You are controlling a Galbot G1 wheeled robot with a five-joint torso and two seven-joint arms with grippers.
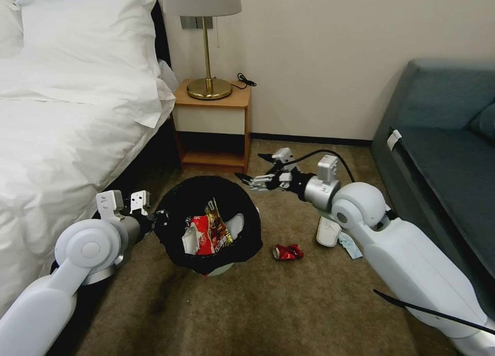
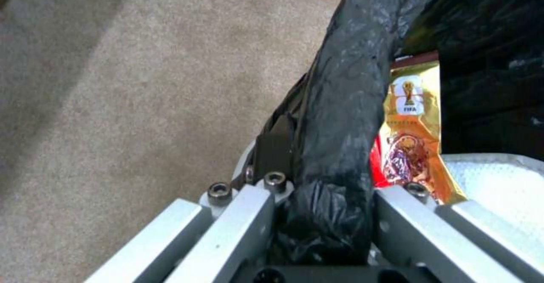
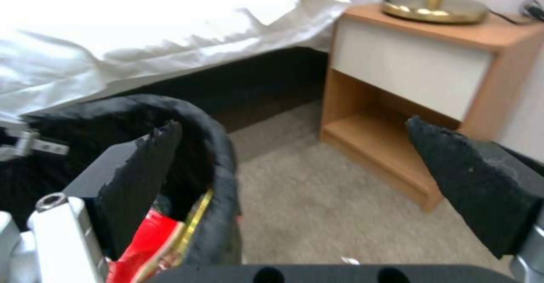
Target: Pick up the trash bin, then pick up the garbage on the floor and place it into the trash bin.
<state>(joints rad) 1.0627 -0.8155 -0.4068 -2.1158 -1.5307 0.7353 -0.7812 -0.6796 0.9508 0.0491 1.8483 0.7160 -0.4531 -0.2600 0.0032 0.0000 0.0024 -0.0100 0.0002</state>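
1. The trash bin (image 1: 206, 227) is seen on the carpet between the bed (image 1: 62, 139) and the sofa (image 1: 443, 155), just in front of the nightstand (image 1: 214, 124); red and gold wrappers (image 1: 209, 232) already lie inside it.
2. The left gripper (image 2: 326, 215) is clamped on the bin's rim on the bed side, its jaws closed over the black bag liner.
3. The right gripper (image 1: 252, 181) is held above the carpet just beyond the bin's far rim, its jaws spread apart and nothing between them.
4. A crushed red can (image 1: 287, 251) lies on the carpet just beside the bin; a white slipper (image 1: 328, 231) and a small wrapper (image 1: 351, 248) lie nearer the sofa.
5. The can is judged light, stiff and dented, best taken across its flattened middle. The liner is thin and slippery, so the hard rim beneath should be pinched with it.
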